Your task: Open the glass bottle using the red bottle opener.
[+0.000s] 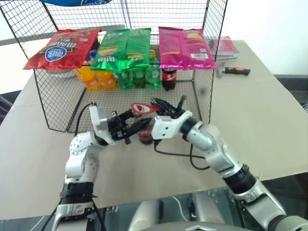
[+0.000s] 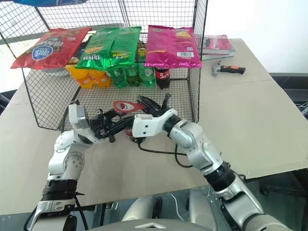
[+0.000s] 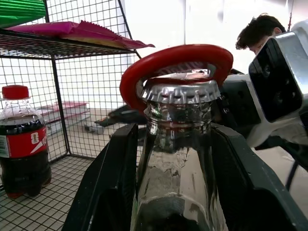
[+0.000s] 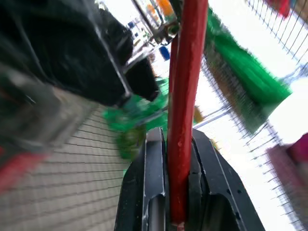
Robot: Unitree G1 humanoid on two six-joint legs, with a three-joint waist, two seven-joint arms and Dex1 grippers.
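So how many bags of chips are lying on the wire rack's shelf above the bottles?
3, side by side on that shelf: a red bag at the left, a green bag in the middle, a pink bag at the right.

Red bottle opener [image 3: 176, 60], silver cap [image 3: 180, 90], black wire rack [image 1: 202, 62].

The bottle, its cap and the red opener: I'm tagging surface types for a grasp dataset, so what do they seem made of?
Glass bottle: clear glass, glossy, see-through with bright reflections.
Cap: likely metal, silvery and shiny, crimped edge.
Red bottle opener: smooth, glossy red; whether plastic or coated metal is unclear.
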